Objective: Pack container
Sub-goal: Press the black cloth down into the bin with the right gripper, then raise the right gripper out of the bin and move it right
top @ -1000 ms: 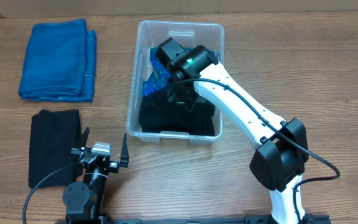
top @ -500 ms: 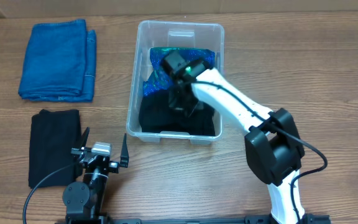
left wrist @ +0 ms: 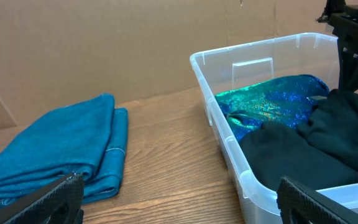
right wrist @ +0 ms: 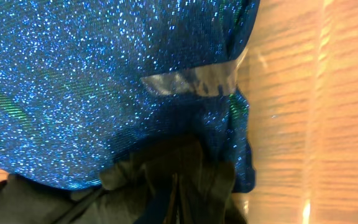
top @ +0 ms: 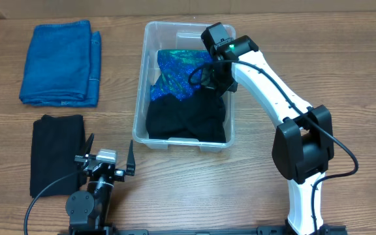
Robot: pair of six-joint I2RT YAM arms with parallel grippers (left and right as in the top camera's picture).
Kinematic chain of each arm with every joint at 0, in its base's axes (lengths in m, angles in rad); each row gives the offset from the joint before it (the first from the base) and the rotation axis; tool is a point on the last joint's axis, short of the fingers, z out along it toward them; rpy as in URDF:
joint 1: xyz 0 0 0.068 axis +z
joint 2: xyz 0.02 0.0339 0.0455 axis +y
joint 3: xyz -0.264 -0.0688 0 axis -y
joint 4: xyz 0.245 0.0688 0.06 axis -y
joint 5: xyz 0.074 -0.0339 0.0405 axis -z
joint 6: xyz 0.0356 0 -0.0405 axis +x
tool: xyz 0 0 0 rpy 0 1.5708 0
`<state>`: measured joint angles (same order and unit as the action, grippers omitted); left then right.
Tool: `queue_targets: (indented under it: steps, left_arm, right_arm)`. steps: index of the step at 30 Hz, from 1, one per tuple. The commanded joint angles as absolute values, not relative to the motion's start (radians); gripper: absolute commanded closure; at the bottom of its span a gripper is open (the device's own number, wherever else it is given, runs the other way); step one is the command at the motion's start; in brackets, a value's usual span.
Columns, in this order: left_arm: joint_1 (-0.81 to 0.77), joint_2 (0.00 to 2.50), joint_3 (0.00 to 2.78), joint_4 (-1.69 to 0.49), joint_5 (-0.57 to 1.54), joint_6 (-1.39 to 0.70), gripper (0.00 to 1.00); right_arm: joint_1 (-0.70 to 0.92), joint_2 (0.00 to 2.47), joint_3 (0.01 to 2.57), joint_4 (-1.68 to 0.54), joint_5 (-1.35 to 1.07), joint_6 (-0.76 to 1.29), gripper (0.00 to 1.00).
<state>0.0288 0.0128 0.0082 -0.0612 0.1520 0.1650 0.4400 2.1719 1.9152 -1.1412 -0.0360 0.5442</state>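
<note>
The container (top: 139, 98) is a clear plastic tub in the middle of the table. Inside lie a glittery blue-green cloth (top: 178, 72) at the far end and a black garment (top: 188, 117) at the near end. My right gripper (top: 205, 77) hangs over the tub's far right part, above the glittery cloth (right wrist: 104, 81). Its jaws (right wrist: 176, 202) are pressed together, and I can make out nothing between them. My left gripper (top: 109, 150) rests near the table's front edge, left of the tub, wide open and empty, its fingertips (left wrist: 42, 199) far apart. The tub's rim (left wrist: 210, 87) shows at the right of the left wrist view.
A folded blue towel (top: 61, 62) lies at the far left of the table, also in the left wrist view (left wrist: 48, 155). A folded black cloth (top: 57, 153) lies in front of it, just left of the left arm's base. A cardboard wall (left wrist: 104, 43) stands behind the table.
The right arm has swung from the tub's middle to its far right corner and its jaws have shut. The glittery cloth now shows uncovered. The left arm has not moved.
</note>
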Motion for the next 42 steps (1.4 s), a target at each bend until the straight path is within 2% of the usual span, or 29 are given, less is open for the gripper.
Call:
queue_targets:
  steps: [1, 5, 8, 17, 20, 25, 31, 35, 38, 42]
  left_arm:
    - [0.034, 0.004, 0.005, -0.063, 0.147, 0.179, 0.00]
    - [0.034, 0.004, 0.005, -0.063, 0.147, 0.179, 0.00]
    - [0.034, 0.004, 0.005, -0.063, 0.147, 0.179, 0.00]
    - [0.034, 0.004, 0.005, -0.063, 0.147, 0.179, 0.00]
    - [0.034, 0.004, 0.005, -0.063, 0.147, 0.179, 0.00]
    - [0.034, 0.004, 0.005, -0.063, 0.147, 0.179, 0.00]
    - [0.034, 0.004, 0.005, -0.063, 0.147, 0.179, 0.00]
    - [0.034, 0.004, 0.005, -0.063, 0.147, 0.179, 0.00]
    - [0.034, 0.004, 0.005, -0.063, 0.147, 0.179, 0.00]
    - [0.034, 0.004, 0.005, -0.063, 0.147, 0.179, 0.00]
  right_arm:
    - [0.437, 2.152, 2.003, -1.190, 0.034, 0.541, 0.96]
    - [0.437, 2.109, 2.148, -1.330, 0.045, 0.530, 0.94]
    - [0.439, 2.114, 2.128, -1.394, -0.035, 0.523, 0.92]
    - [0.439, 2.119, 1.712, -0.982, -0.081, 0.515, 0.91]
    - [0.439, 2.123, 1.662, -0.945, -0.091, 0.516, 0.90]
    - [0.439, 2.121, 1.705, -0.975, -0.079, 0.504, 0.91]
    - [0.456, 2.117, 1.934, -1.164, -0.012, 0.489, 0.91]
    - [0.508, 2.118, 1.931, -1.163, 0.008, 0.476, 0.90]
    - [0.564, 2.128, 1.916, -1.154, 0.097, 0.475, 0.85]
    - [0.580, 2.176, 1.872, -1.143, 0.224, 0.538, 0.84]
